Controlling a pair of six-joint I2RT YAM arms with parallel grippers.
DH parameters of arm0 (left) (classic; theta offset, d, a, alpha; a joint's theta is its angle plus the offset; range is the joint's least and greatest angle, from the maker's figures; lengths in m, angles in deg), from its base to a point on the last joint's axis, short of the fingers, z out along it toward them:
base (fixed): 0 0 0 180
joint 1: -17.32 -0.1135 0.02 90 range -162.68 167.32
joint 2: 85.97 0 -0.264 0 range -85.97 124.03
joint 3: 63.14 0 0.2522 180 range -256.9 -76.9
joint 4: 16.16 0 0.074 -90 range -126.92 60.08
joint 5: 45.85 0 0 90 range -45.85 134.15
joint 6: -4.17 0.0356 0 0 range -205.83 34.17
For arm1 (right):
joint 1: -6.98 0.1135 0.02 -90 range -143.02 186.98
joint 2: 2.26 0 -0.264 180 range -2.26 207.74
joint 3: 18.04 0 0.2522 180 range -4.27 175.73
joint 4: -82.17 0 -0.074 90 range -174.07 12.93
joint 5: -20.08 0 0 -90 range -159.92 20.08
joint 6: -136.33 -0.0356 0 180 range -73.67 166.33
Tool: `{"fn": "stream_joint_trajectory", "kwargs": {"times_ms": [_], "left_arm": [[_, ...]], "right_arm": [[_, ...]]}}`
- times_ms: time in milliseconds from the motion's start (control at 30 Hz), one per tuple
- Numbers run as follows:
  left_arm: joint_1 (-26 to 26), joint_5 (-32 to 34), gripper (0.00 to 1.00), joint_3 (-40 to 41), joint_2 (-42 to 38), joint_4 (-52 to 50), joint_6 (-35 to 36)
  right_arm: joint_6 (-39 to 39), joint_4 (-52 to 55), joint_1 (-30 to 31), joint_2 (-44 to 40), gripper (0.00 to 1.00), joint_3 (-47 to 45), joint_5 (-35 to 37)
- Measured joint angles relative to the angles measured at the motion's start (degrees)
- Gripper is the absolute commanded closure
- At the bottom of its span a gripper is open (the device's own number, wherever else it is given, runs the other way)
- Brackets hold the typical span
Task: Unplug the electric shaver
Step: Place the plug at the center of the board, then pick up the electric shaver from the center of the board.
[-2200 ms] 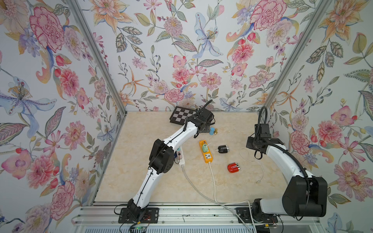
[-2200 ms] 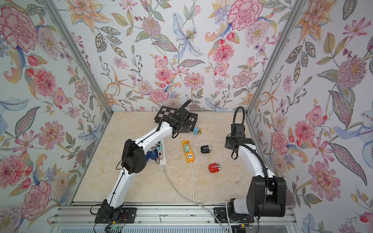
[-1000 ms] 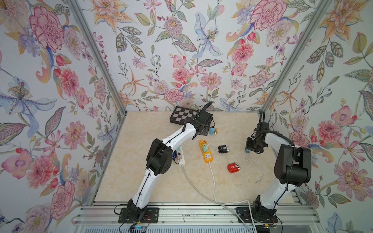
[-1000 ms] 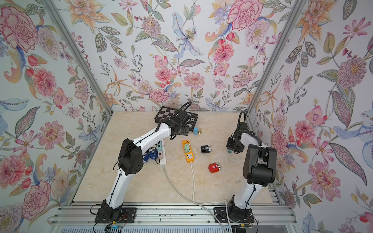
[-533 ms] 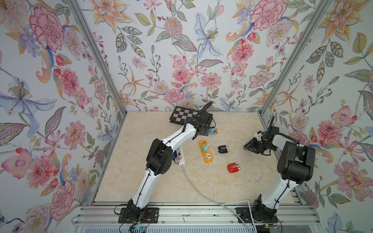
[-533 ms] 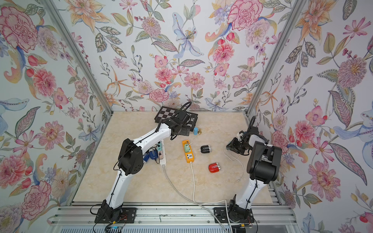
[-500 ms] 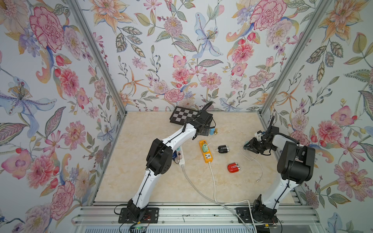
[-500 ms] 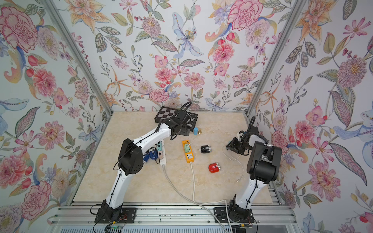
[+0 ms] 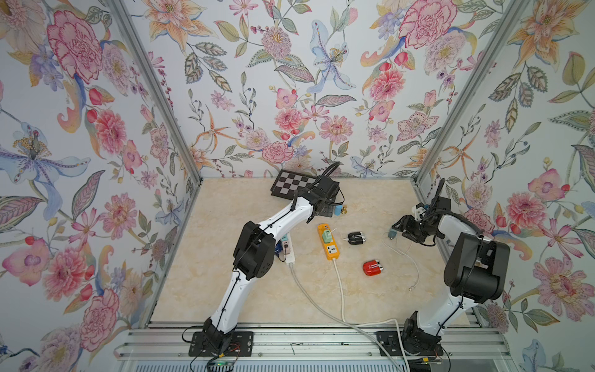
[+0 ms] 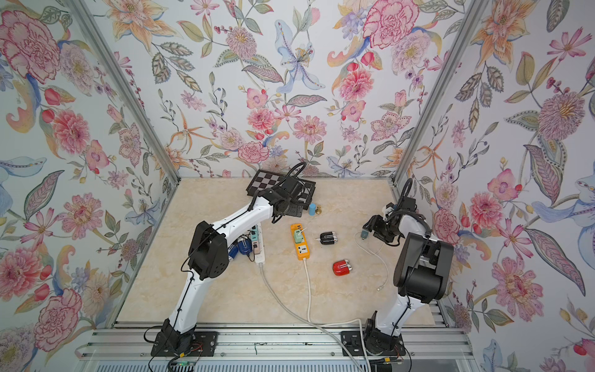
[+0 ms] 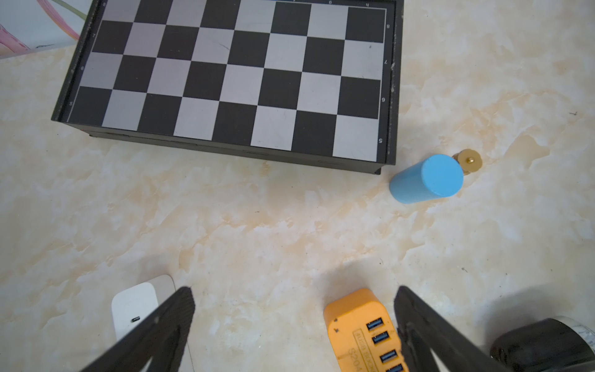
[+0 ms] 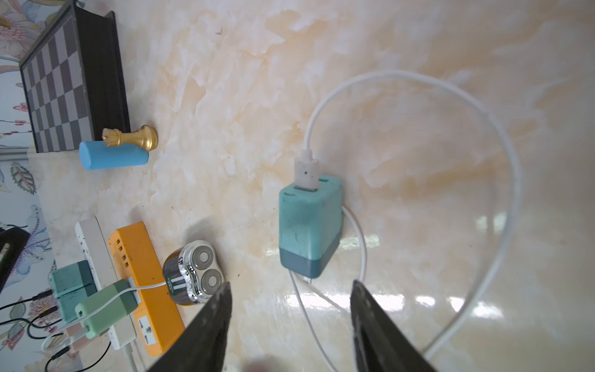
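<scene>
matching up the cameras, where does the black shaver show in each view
In a top view: black shaver mid-table, just right of the orange power strip.
In a top view: shaver right of the strip.
Left wrist: shaver cut off at the frame edge, near the strip.
Right wrist: shaver, heads showing, beside the strip.
Shared landmark: the orange power strip.

bare tabletop (image 9: 373, 227) between black shaver (image 9: 355, 238) and teal charger (image 9: 391, 233), orange power strip (image 9: 332, 256) crowding shaver's other side
</scene>
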Motion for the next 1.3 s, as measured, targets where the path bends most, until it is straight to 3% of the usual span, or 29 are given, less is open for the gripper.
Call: {"fn": "stream_joint_trajectory", "kwargs": {"times_ms": [200,367,533,700,967,1300], "left_arm": [[-0.5,-0.1,0.0,0.0,0.0,-0.3,0.6],[-1.0,-0.2,0.01,4.3,-3.1,1.2,3.6],[-1.0,-1.5,0.0,11.7,-9.6,4.5,8.7],[-1.0,-3.1,0.01,15.5,-13.9,8.1,12.3],[-1.0,-4.9,0.01,19.6,-16.7,12.2,15.1],[-1.0,-6.2,0.01,22.1,-18.2,14.0,15.3]], "right_arm": [[3.2,-0.2,6.3,-9.2,0.33,0.0,6.7],[12.3,-0.9,18.5,-14.4,0.33,-2.4,12.3],[24.4,-2.6,25.1,-15.1,0.32,-7.6,13.1],[36.4,-4.5,25.8,-15.0,0.33,-11.4,9.1],[54.9,-6.7,25.2,-9.1,0.29,-8.7,0.9],[65.8,-6.2,25.0,3.5,0.26,-1.9,-2.9]]}}
